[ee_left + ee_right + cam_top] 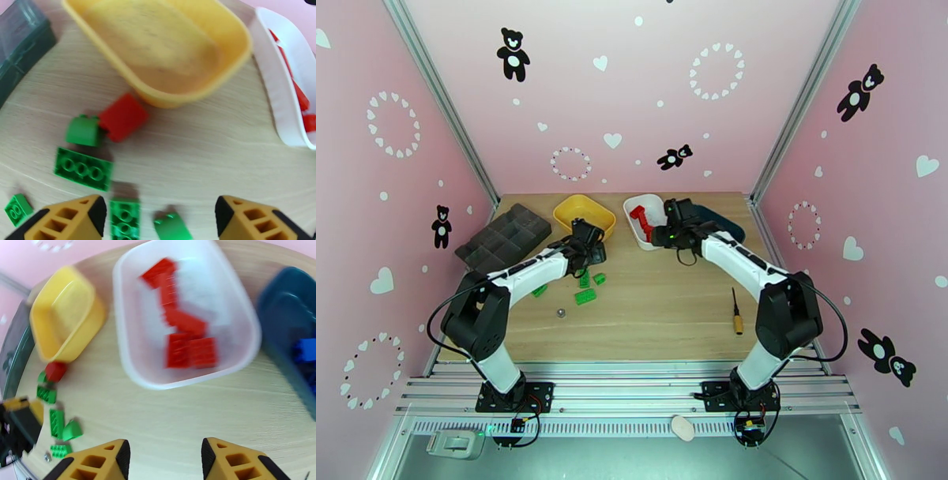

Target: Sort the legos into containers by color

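Legos (83, 169) lie loose left of centre on the table (671, 308), before the yellow container (237, 43). I judge them light, rigid and slick, best pinched across flat sides. Left gripper (160, 211) and right gripper (165, 455) gape empty.

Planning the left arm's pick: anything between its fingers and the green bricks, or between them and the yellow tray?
Nothing blocks the left fingers from the green studded bricks. A red brick lies before the shallow yellow tray, touching one.
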Available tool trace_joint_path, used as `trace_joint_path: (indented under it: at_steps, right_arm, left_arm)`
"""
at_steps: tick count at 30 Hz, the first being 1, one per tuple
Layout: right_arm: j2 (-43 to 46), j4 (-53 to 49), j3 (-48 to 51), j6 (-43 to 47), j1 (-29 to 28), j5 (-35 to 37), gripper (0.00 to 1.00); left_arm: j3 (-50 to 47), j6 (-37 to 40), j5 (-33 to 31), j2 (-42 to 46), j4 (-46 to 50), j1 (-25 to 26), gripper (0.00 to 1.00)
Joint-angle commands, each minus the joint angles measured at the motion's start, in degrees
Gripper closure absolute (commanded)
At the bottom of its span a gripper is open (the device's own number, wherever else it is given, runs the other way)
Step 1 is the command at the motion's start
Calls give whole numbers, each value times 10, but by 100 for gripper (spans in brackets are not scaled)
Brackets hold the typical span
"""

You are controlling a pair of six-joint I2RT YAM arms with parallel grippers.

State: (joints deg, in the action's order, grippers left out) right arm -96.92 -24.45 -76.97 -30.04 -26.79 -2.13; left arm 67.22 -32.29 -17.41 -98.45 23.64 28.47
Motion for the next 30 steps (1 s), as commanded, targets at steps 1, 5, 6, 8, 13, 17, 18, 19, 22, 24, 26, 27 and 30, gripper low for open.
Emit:
trace_joint_path:
  at_steps: [1,5,6,8,13,17,18,19,22,24,26,27,30]
  right_arm:
    - [6,11,7,-13,-17,2,49]
    - [11,14,10,-17,-26,0,50]
    - [13,14,12,-19,-27,0,50]
    - [19,17,17,-21,-27,-4,50]
    - [26,19,25,-23,-39,-9,51]
    - [30,24,36,-28,-45,-14,51]
    - [33,26,40,-30,-44,-14,51]
    - [34,27,42,-31,-44,-14,51]
    - [38,27,43,-33,-44,-14,51]
    - [40,26,41,-33,-45,-13,51]
    - [43,23,39,-32,-45,-11,51]
    - [43,21,37,-31,-44,-10,51]
    - [44,19,36,-31,-44,-9,51]
  left_arm:
    - [8,28,-13,-10,18,-18,25]
    - [27,51,-14,-39,25,-22,25]
    - [32,56,-14,-48,27,-22,25]
    - [41,63,-17,-64,28,-22,24]
    - [67,75,-34,-98,36,-25,23]
    - [91,90,-41,-119,46,-33,21]
    - [97,95,-42,-123,49,-35,21]
    - [103,101,-44,-129,52,-36,20]
    - [127,115,-49,-148,64,-36,20]
    - [142,124,-44,-161,67,-39,20]
    - [153,131,-36,-174,69,-44,20]
    - [157,133,-33,-179,69,-45,20]
    - [170,142,-25,-198,69,-48,20]
